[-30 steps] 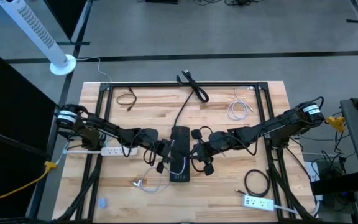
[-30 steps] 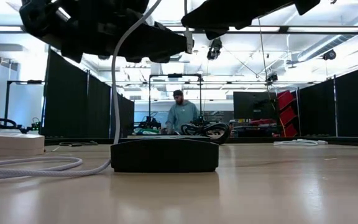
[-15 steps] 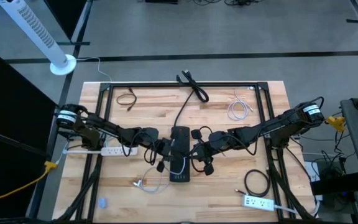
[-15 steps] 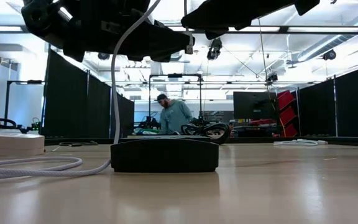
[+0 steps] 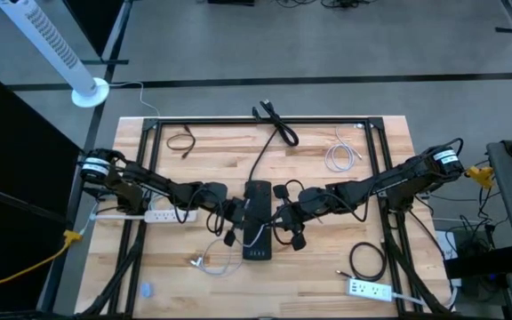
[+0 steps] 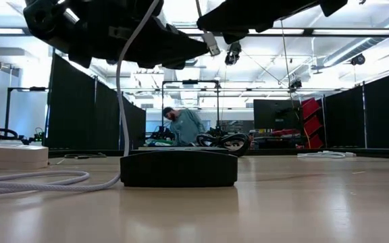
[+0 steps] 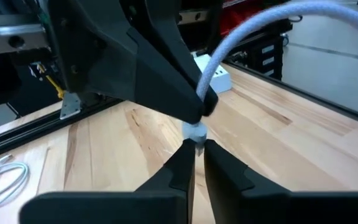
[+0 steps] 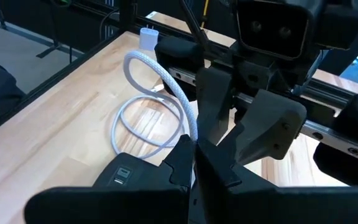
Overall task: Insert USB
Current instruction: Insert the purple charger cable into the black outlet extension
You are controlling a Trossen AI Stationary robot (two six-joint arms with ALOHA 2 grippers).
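Observation:
A black hub lies flat mid-table, its USB ports facing up. A white braided USB cable loops on the wood near the left front, rises in an arc and ends in a white plug. My left gripper is shut on that plug, above the hub's left side. My right gripper comes in from the hub's right side and is shut on the cable just behind the plug. In the low view the plug's metal tip hangs high above the hub. My left gripper pinches the white plug body between its two fingertips, coming level from the table's left. The plug is lifted clear of the hub, and its metal tip sticks out slanting downward. My right gripper pinches the cable right behind the plug between its fingertips, coming from the table's right and meeting my left gripper's tips. The cable arcs away and drops slack to its loop on the table.
A white power strip lies at the left and another at the near right. A black coil, a white coiled cable, black cords and a black frame share the table. A person stands in the room beyond.
Both grippers have stayed above the hub, shut on the cable. The plug's metal tip has tipped from nearly upright to slanted, and the hanging stretch of cable has swung a little toward the table's left.

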